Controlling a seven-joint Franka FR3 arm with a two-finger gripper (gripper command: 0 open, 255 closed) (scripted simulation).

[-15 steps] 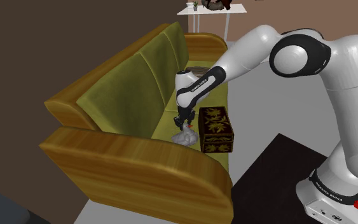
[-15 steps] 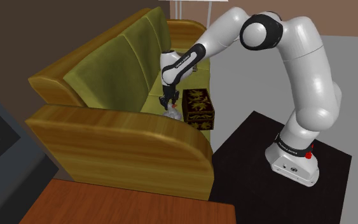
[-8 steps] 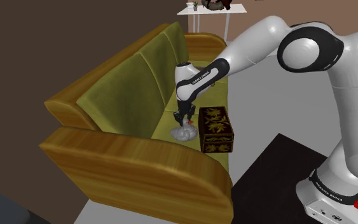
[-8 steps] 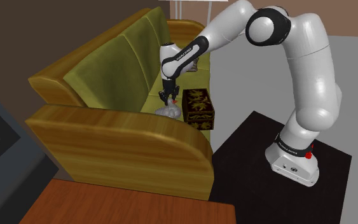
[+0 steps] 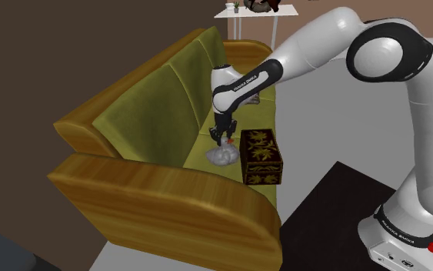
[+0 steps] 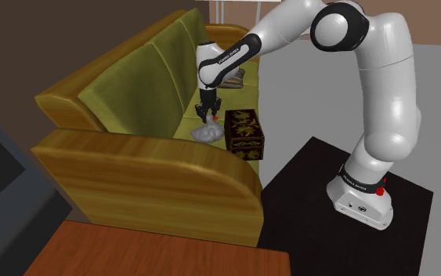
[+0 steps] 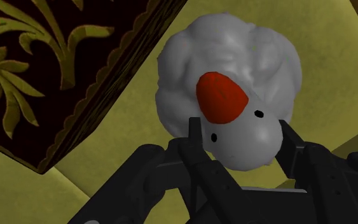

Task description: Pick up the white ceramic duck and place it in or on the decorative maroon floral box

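A pale grey-white duck with a red beak and black dot eyes has its head clasped between my gripper's two black fingers. It hangs just above the olive sofa seat, next to the dark maroon box with gold floral patterns. In the shoulder view my gripper points down over the duck, and the box stands right beside it toward that view's right. The second exterior view has the gripper, duck and box at the sofa's front edge.
The olive sofa has a tall backrest and broad wood-toned armrests closing in the seat. A white side table stands behind it. A brown tabletop lies near the second exterior camera. My base sits on a black stand.
My arm has risen and the gripper has gone up with it. The duck, held by its head, has come up a little off the seat beside the box.
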